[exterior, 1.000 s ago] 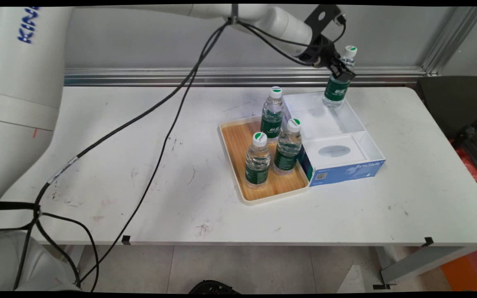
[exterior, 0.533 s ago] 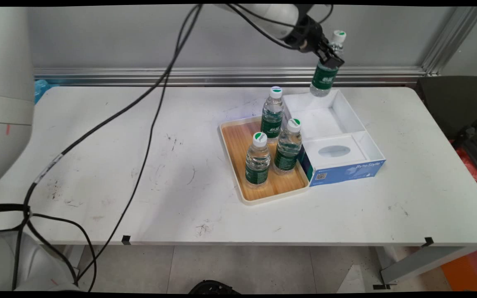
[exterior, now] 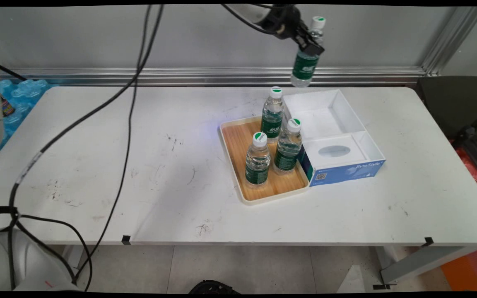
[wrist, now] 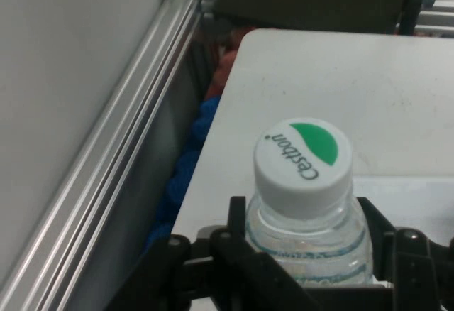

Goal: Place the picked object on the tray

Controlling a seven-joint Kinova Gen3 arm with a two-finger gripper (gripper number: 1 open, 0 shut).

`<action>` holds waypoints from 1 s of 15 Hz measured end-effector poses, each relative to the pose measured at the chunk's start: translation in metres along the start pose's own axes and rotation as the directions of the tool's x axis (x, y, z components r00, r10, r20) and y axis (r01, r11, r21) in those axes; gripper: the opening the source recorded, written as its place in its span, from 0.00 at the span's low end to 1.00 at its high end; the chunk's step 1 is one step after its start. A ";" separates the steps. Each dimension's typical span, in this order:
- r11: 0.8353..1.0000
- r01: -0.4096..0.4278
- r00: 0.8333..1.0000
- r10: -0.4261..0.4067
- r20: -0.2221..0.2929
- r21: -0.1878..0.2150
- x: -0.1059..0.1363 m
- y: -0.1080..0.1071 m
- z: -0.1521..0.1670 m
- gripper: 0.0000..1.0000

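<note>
Above the white box's [exterior: 348, 120] far-left corner | bottle [exterior: 306, 62] held aloft, gripper [exterior: 309, 44] clamped below its cap | slip risked, tilted hold; tray [exterior: 232, 145] bottles [exterior: 271, 116] could be toppled.

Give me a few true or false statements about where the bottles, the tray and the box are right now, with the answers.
1. The gripper holds a water bottle in the air. True.
2. Four bottles stand on the wooden tray. False: three do.
3. The white box sits right of the tray. True.
4. The held bottle has no cap. False: a white and green cap is on it.
</note>
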 end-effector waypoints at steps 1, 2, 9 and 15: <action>1.000 0.008 1.000 -0.008 0.008 0.006 -0.005 0.000 -0.011 0.00; 1.000 0.017 1.000 -0.018 0.013 0.013 -0.011 -0.001 -0.020 0.00; 0.998 0.051 0.997 -0.052 0.049 0.034 -0.064 0.012 -0.078 0.00; 0.998 0.045 0.996 -0.048 0.073 0.041 -0.109 0.025 -0.116 0.00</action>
